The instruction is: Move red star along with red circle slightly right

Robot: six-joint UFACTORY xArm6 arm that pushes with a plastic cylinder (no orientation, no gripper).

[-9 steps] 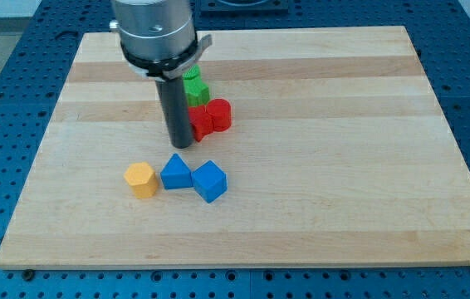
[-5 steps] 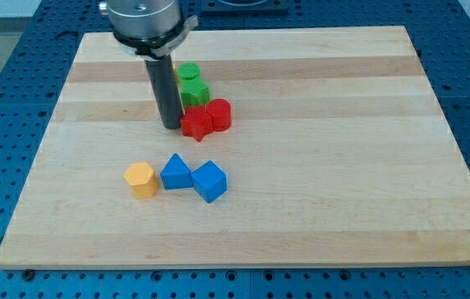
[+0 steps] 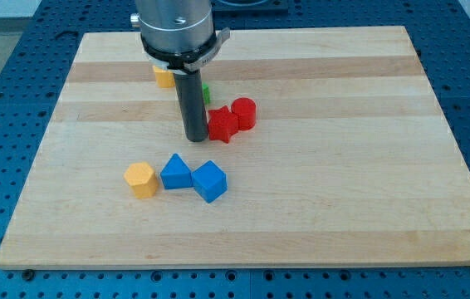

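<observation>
The red star (image 3: 223, 126) lies near the middle of the wooden board (image 3: 326, 166). The red circle (image 3: 244, 113) touches it on its upper right. My tip (image 3: 196, 138) is on the board right against the star's left side. The rod rises up to the arm's grey body at the view's top.
A green block (image 3: 206, 93) peeks out behind the rod, mostly hidden. A yellow block (image 3: 164, 78) shows under the arm's body at the top. Below the star lie a yellow hexagon (image 3: 141, 179), a blue triangle (image 3: 176, 173) and a blue cube (image 3: 210, 181).
My tip moved right, pushing the red star and red circle to the right. The green blocks are now mostly hidden behind the rod, and a yellow block has come into view.
</observation>
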